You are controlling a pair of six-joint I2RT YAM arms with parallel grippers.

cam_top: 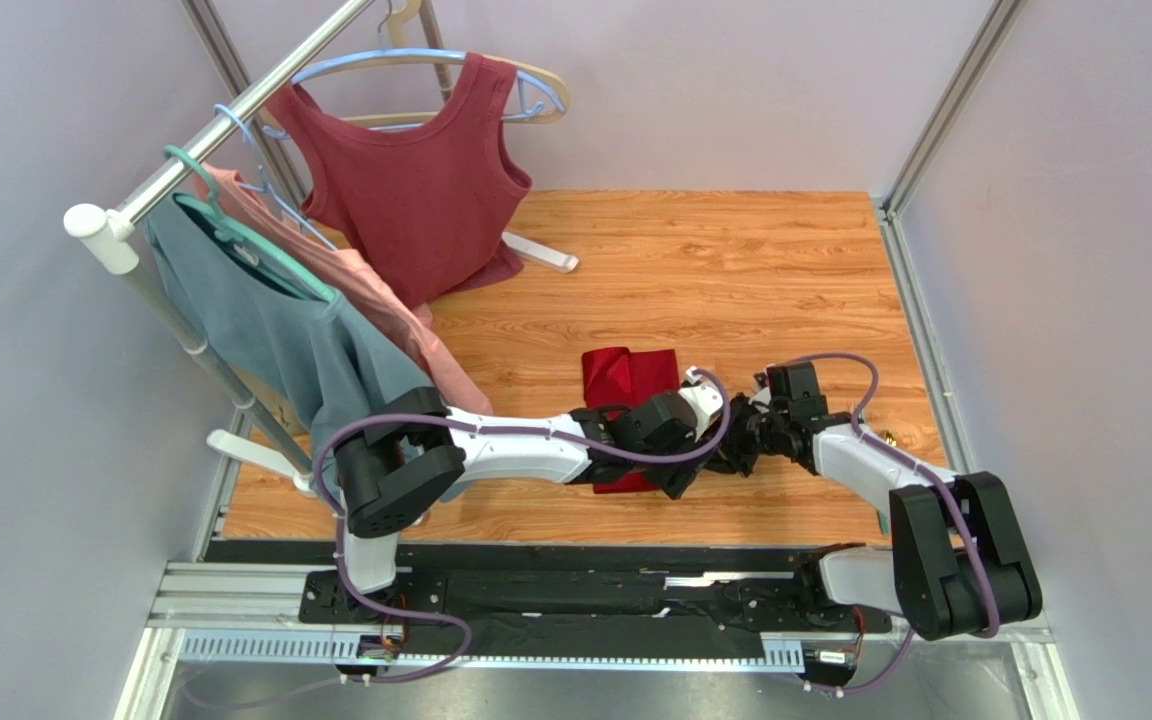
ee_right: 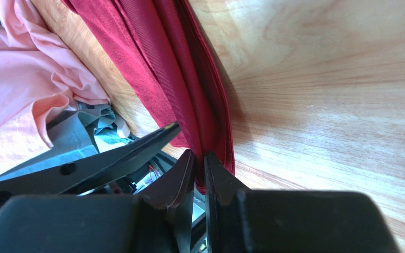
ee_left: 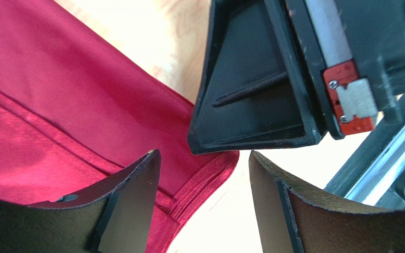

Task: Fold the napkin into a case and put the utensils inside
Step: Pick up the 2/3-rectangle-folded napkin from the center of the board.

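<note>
The napkin (cam_top: 630, 375) looks thin, limp and slippery, and lies folded on the worktop (cam_top: 748, 255). The right gripper (ee_right: 199, 158) pinches its layered edge, likely the best hold; the left gripper (ee_left: 203, 155) hovers open beside.

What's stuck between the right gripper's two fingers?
The folded edge of the red napkin, pinched by the right gripper; the right wrist view shows it.

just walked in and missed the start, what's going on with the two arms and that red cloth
Both arms are bent over the crimson napkin, which lies folded in layers on the wooden table. The right tool is shut on the napkin's folded edge. The left tool is open close beside it, at the same corner of the cloth, gripping nothing.
</note>
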